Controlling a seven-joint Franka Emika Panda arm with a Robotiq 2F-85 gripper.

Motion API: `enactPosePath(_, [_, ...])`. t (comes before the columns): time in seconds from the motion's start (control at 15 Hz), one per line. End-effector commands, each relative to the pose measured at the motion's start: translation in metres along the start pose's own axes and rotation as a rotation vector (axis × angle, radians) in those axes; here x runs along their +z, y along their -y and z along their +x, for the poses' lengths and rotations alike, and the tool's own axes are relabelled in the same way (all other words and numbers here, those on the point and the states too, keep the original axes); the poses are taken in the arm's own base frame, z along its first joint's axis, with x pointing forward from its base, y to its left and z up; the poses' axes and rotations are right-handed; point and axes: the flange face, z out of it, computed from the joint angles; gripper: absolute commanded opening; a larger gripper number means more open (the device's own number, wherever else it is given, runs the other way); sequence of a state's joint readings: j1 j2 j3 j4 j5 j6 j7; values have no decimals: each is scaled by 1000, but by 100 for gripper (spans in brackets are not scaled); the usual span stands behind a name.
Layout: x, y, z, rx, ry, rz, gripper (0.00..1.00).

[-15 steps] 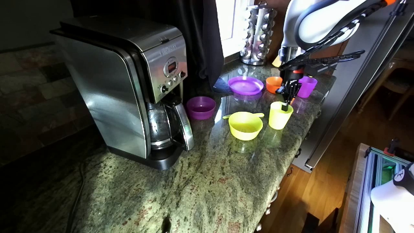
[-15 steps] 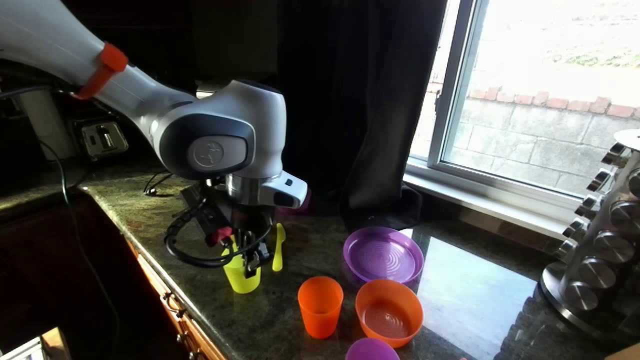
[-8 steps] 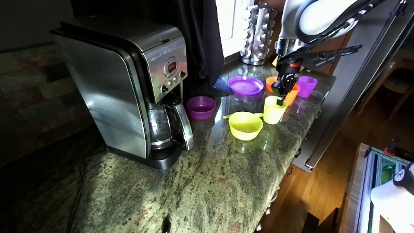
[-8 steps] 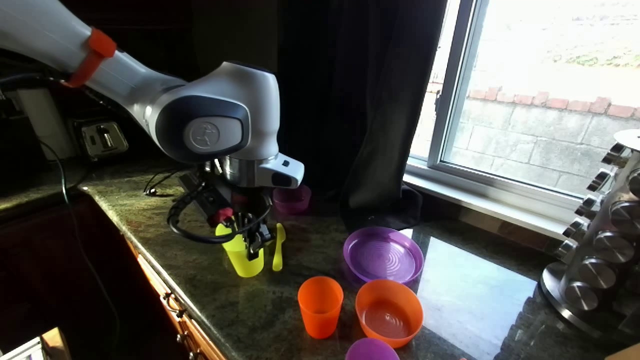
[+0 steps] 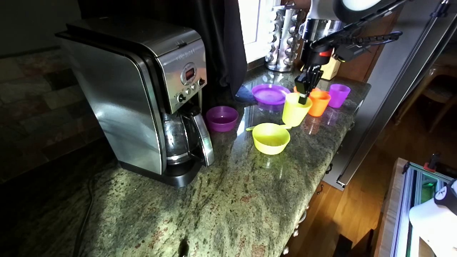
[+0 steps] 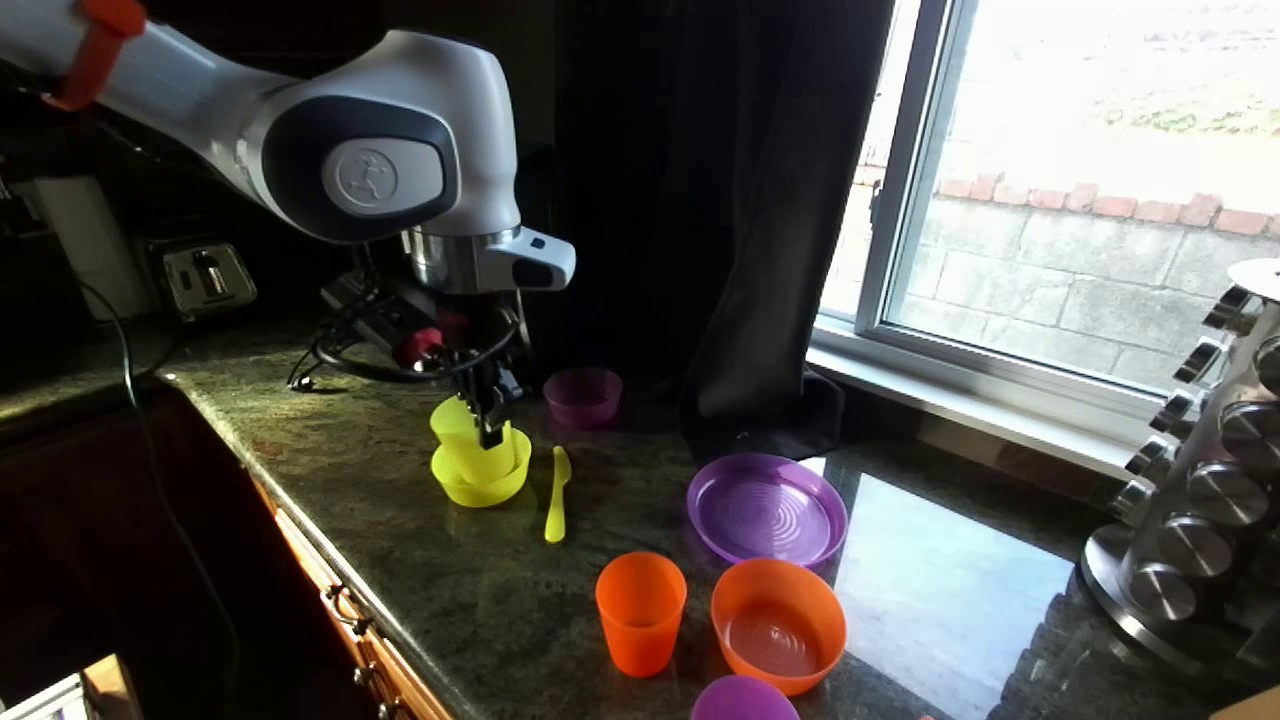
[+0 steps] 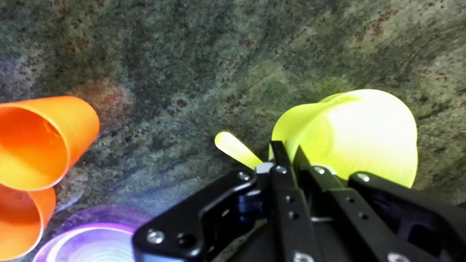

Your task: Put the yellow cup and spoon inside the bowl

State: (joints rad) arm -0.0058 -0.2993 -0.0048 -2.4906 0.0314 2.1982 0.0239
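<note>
The yellow cup (image 5: 293, 113) is off the counter, slightly tilted, beside and above the bowl. My gripper (image 5: 303, 97) is shut on its rim, one finger inside the cup and one outside. The cup (image 7: 364, 134) fills the right of the wrist view above my gripper (image 7: 288, 147) and hides most of the bowl there. The yellow-green bowl (image 5: 270, 142) sits upright on the counter. In an exterior view the cup overlaps the bowl (image 6: 482, 494). A yellow utensil, apparently the spoon, (image 6: 557, 495) lies flat beside the bowl; its end shows in the wrist view (image 7: 235, 147).
An orange cup (image 6: 641, 615), an orange bowl (image 6: 780, 630) and a purple dish (image 6: 765, 510) stand near the held cup. A purple bowl (image 5: 222, 119) stands by the coffee maker (image 5: 135, 96). A purple cup (image 5: 339, 95) is near the counter's edge. A spice rack (image 5: 284, 39) stands behind.
The cup has been lifted with my gripper, rising and moving left in an exterior view. The bowl has come into view behind it elsewhere. Bowl and utensil have not moved.
</note>
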Motion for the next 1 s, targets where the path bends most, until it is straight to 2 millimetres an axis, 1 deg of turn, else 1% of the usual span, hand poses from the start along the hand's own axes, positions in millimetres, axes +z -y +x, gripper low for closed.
enactPosePath(0.0, [-14,27,11,-47,-8,19,1])
enactPosePath(0.13, [-11,40,18,-69,2,25,1])
enactPosePath(0.33, [4,51,26,-89,38,15,1])
enactPosePath(0.67, [34,58,36,-113,93,-3,1])
enactPosePath(0.93, [55,63,43,-123,119,-2,1])
